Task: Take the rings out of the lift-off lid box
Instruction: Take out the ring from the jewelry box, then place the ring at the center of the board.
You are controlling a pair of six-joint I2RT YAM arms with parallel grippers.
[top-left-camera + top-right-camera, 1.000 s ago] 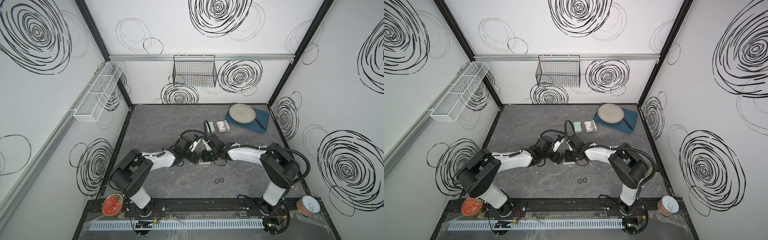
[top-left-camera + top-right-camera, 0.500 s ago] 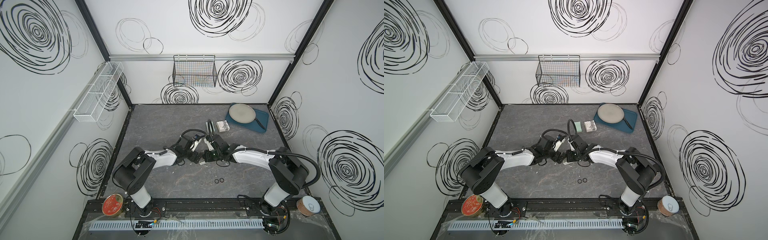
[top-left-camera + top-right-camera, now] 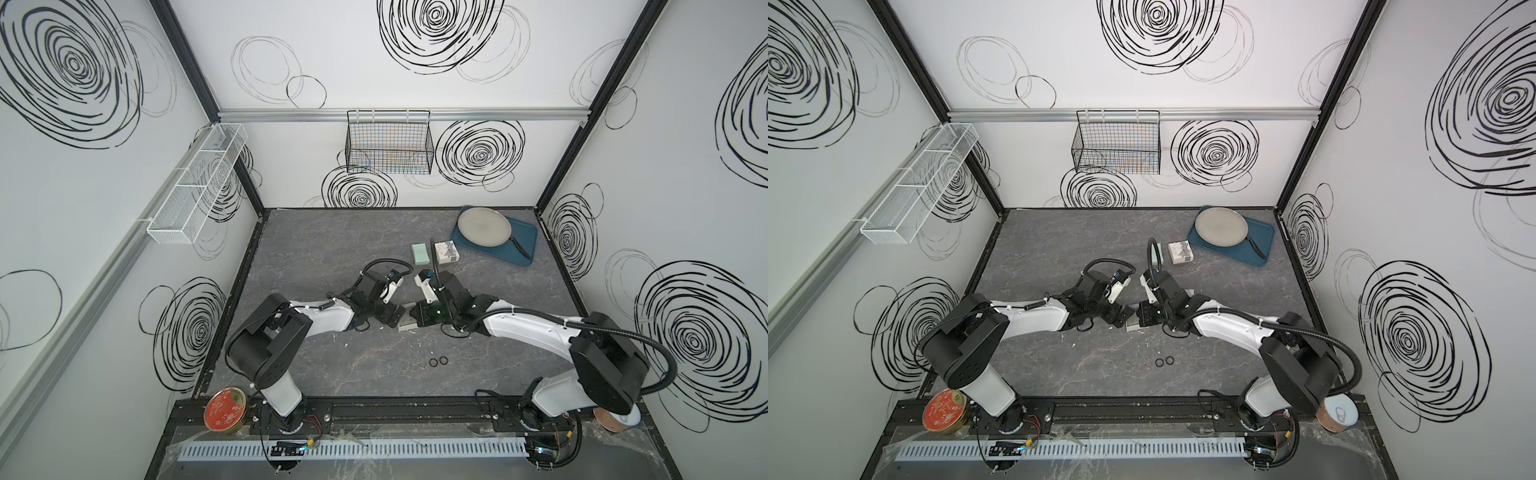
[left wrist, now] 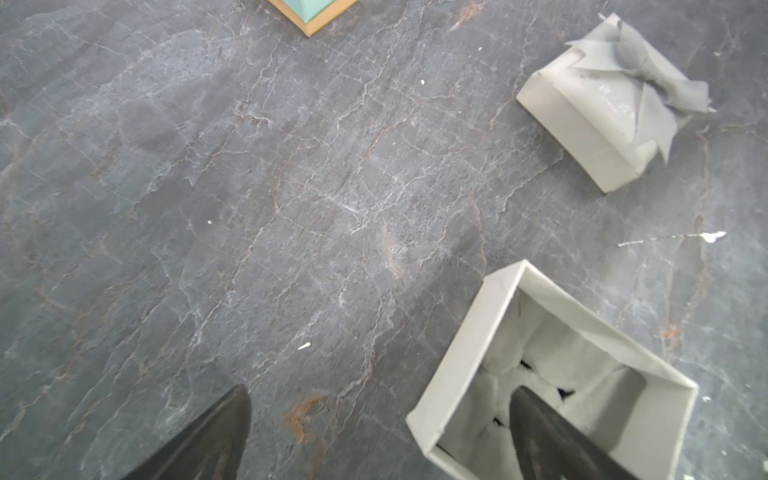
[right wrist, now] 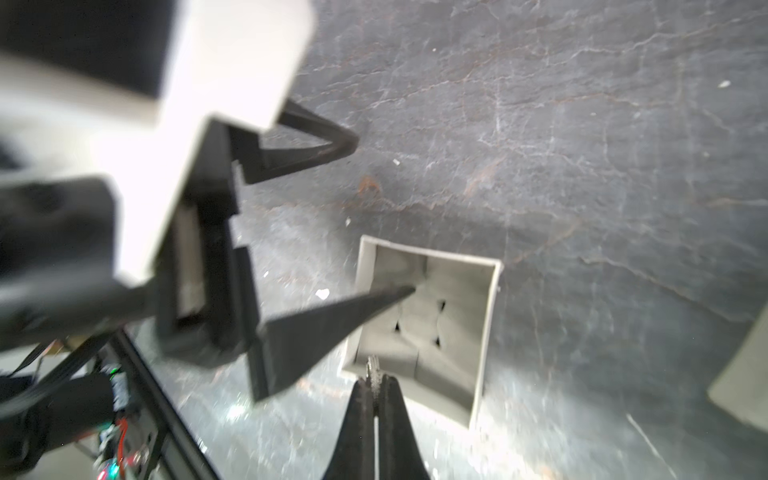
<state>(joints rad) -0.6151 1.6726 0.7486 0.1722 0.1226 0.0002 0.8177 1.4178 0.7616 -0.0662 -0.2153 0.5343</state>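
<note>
The open grey lift-off lid box (image 3: 405,323) (image 3: 1133,323) sits mid-table, lined with a pale slotted cushion (image 5: 440,332). Its bow-topped lid (image 3: 446,252) (image 4: 602,108) lies farther back. My left gripper (image 4: 382,395) (image 3: 395,312) is open and straddles a box wall (image 4: 469,340), with one finger (image 5: 374,301) inside and the other outside. At the box's rim, my right gripper (image 5: 374,378) (image 3: 417,318) is shut on a small silvery ring (image 5: 372,365). Several rings (image 3: 423,365) (image 3: 1148,364) lie in a row near the front, the two black ones (image 3: 438,361) at its right end.
A mint green box (image 3: 419,253) (image 4: 311,12) stands beside a white box. A pan rests on a blue tray (image 3: 525,237) at the back right. A red tin (image 3: 224,410) and a pull-tab tin (image 3: 1339,413) sit on the front rail.
The right arm's elbow has swung out to the right while its gripper stays at the box. The left arm has hardly moved.
</note>
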